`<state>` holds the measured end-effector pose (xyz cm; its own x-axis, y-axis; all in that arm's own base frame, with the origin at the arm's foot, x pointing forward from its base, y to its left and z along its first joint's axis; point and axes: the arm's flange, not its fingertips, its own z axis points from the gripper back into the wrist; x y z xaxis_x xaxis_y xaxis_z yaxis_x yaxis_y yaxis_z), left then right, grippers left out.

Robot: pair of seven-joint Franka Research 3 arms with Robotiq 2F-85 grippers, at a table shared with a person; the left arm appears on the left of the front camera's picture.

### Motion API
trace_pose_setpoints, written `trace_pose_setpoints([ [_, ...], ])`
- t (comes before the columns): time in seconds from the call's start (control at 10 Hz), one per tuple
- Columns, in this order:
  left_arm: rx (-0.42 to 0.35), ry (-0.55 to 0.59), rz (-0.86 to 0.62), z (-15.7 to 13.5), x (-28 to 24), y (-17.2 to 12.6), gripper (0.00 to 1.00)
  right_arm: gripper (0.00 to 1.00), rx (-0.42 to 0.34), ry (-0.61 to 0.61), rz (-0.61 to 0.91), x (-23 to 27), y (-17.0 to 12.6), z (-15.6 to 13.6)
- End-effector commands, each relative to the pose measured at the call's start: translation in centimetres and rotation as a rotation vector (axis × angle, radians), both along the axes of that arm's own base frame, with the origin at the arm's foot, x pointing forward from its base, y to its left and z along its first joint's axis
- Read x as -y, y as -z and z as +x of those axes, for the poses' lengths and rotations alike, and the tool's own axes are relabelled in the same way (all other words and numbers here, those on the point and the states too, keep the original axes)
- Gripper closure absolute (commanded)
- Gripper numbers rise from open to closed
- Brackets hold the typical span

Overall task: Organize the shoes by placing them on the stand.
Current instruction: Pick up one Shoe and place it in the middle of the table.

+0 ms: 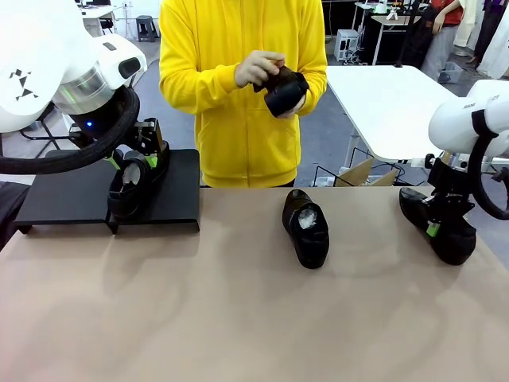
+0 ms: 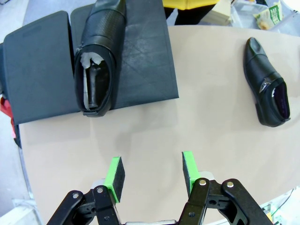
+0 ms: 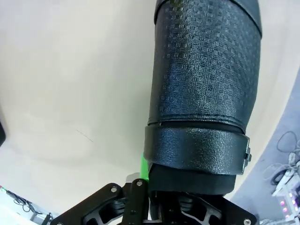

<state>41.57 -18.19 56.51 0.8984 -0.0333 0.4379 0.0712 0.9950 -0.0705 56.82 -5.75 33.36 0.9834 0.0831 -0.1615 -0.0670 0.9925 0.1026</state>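
No text, label or number is legible anywhere.

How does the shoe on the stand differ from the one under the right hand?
Place: the stand shoe sits on the stand; the right shoe is off it, on the right side of the table.
Grip: the left hand is open, clear of the stand shoe; the right hand is shut on the right shoe.
Opening: the stand shoe shows white paper; the right shoe's is hidden.
Both are black textured leather.
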Motion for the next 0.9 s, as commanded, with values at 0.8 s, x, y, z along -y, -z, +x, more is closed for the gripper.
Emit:
trace_pose_setpoints([
  [0.8,0.013,-0.006,0.012,0.0,-0.1,-0.1,0.34,1.00,0.105,0.203,0.038,-8.7,-14.3,-8.6],
])
